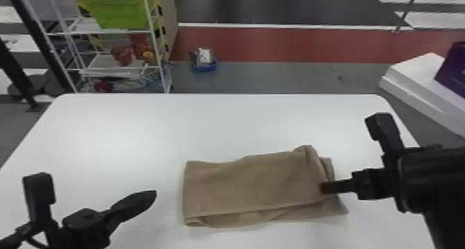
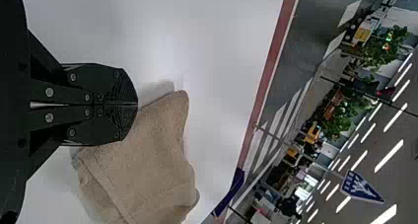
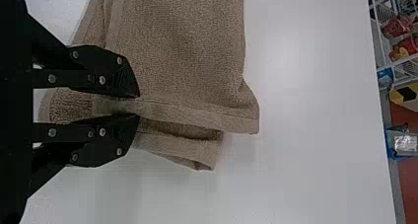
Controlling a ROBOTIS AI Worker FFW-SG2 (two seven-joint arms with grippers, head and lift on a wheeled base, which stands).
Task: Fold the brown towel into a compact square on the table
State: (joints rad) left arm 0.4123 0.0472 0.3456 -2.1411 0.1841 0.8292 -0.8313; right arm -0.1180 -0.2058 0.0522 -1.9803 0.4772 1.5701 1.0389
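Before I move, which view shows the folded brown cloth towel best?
The head view: both ends of the brown towel show, with the right gripper at one. The right wrist view gives its hem close up; the left wrist view, a portion cut off by the border.

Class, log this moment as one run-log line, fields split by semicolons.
towel folding; brown towel: folded, oblong, on white table; right hand: part open at towel's right end; left hand: shut, left of towel; status: not yet square
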